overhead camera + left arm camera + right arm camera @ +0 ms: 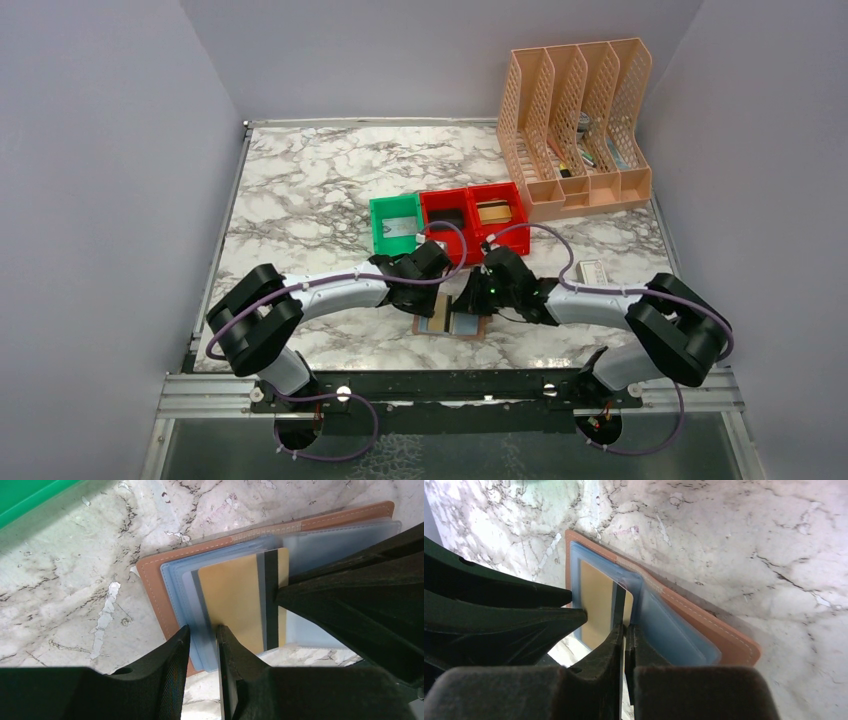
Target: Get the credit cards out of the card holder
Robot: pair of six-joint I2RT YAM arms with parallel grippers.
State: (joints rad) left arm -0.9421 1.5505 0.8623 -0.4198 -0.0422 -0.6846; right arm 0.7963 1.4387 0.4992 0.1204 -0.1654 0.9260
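The marble desk (300, 190) carries a peach file organizer (575, 130) at its far right corner. In front of that, toward the middle, stand two red bins (470, 215) with a green bin (397, 225) touching their left side. A small white box (591, 271) lies near the right edge, beside the right arm. None of these lies between the arms and their work.

The card holder (155, 580) lies open and flat near the middle of the desk's near edge, brown cover down and light blue pockets up. Both arms bend inward over it and hide most of it from above.

The left claw (203, 632) stands narrowly apart, one finger on each side of the holder's blue sleeves at their edge, not yet pinching them. The right claw (625, 630) is closed almost fully on the black-striped end of a gold card (232, 600), which sticks out of a blue sleeve.
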